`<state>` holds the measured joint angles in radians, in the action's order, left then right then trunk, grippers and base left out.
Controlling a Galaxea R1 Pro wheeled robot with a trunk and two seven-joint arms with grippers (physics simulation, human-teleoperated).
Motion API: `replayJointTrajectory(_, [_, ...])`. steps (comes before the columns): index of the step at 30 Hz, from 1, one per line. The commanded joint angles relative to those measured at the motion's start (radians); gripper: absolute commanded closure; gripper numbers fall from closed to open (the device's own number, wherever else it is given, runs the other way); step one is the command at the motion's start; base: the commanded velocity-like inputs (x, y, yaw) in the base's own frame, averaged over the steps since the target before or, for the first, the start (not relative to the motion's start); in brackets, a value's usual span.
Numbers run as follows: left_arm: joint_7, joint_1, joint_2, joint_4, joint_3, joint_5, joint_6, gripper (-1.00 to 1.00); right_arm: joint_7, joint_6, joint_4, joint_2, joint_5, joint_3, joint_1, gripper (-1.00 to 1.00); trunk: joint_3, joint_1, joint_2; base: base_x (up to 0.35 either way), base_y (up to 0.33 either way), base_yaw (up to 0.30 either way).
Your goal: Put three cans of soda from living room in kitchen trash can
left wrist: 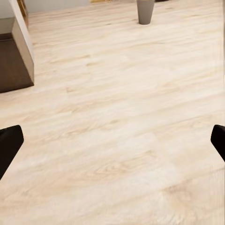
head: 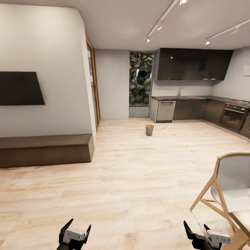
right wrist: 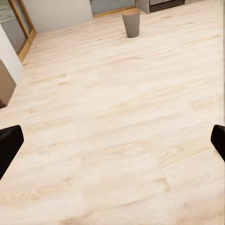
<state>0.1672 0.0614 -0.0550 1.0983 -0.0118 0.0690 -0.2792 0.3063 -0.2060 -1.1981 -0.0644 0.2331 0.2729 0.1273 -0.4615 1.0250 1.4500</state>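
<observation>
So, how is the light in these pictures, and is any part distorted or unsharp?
Head view: even, soft light from ceiling spots; the bin casts almost no shadow; the TV looks skewed, as from a wide lens. Left wrist view: floor grain soft, both fingertips plain black at the edges. Right wrist view: the same flat light, no glare, the bin slightly soft.

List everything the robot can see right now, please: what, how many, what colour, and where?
Trash can: one, grey, on the floor near the kitchen.
TV: one, black, left wall.
Low cabinet: one, dark brown, beneath the TV.
Kitchen cabinets: dark grey, far right.
Oven: one, dark, right.
Chair: one, grey seat, wooden legs, near right.
Floor: pale wood.
Left gripper: one, black, open, empty.
Right gripper: one, black, open, empty.
</observation>
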Motion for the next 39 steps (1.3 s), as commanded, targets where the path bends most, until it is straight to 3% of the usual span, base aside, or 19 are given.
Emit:
replayJointTrajectory(1, [0.000, 0.000, 0.000, 0.000, 0.000, 0.000, 0.000, -1.00, 0.000, 0.000, 0.000, 0.000, 0.000, 0.000, 0.000, -1.00, 0.000, 0.000, 0.000, 0.324, 0.000, -0.134])
replayJointTrajectory(20, [0.000, 0.000, 0.001, 0.000, 0.000, 0.001, 0.000, -1.00, 0.003, -0.001, 0.001, 0.000, 0.000, 0.000, 0.000, -1.00, 0.001, 0.000, 0.000, 0.323, -0.008, -0.024])
replayJointTrajectory(39, [0.000, 0.000, 0.002, 0.000, 0.000, 0.001, 0.001, -1.00, 0.004, -0.001, 0.003, 0.000, 0.000, -0.001, 0.000, -1.00, 0.010, 0.000, 0.000, 0.294, -0.130, -0.071])
